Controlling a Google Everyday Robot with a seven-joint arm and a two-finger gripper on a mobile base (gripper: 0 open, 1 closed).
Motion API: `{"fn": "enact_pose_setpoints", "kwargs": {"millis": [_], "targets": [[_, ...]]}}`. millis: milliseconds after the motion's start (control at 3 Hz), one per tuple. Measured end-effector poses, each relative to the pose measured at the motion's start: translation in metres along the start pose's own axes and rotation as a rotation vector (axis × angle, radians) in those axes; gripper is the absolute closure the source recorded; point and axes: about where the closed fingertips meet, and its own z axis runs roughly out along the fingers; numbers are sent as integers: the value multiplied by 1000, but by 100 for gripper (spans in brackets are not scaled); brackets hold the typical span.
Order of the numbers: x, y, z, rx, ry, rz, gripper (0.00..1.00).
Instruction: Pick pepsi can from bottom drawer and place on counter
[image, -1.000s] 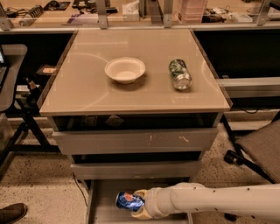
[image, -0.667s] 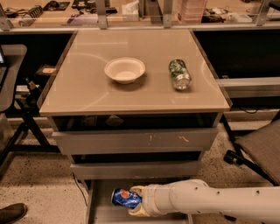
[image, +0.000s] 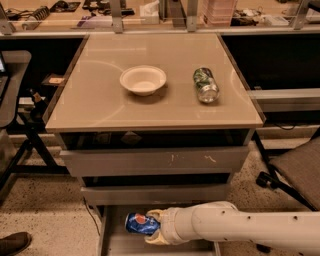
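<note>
My gripper (image: 153, 227) sits low in the open bottom drawer (image: 113, 243), its cream fingers (image: 155, 214) clamped above and below the pepsi can (image: 140, 223). The can lies on its side in my grasp, pointing left, over the drawer's grey floor; whether it touches the floor I cannot tell. My white arm (image: 235, 231) reaches in from the right. Above stand two taller grey drawers (image: 155, 161). On the beige counter (image: 95, 102) a white bowl (image: 143, 79) rests left of a green-and-silver can (image: 205, 84), which lies on its side.
</note>
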Motion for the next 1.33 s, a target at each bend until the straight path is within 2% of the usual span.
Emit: {"fn": "enact_pose_setpoints", "kwargs": {"millis": [333,667,1333], "targets": [[-26,-10,-16,3,-4,-25,100],[-60,-24,-38,9,-28,-75,100],[-132,-34,-78,12,-71,-219,100]]}}
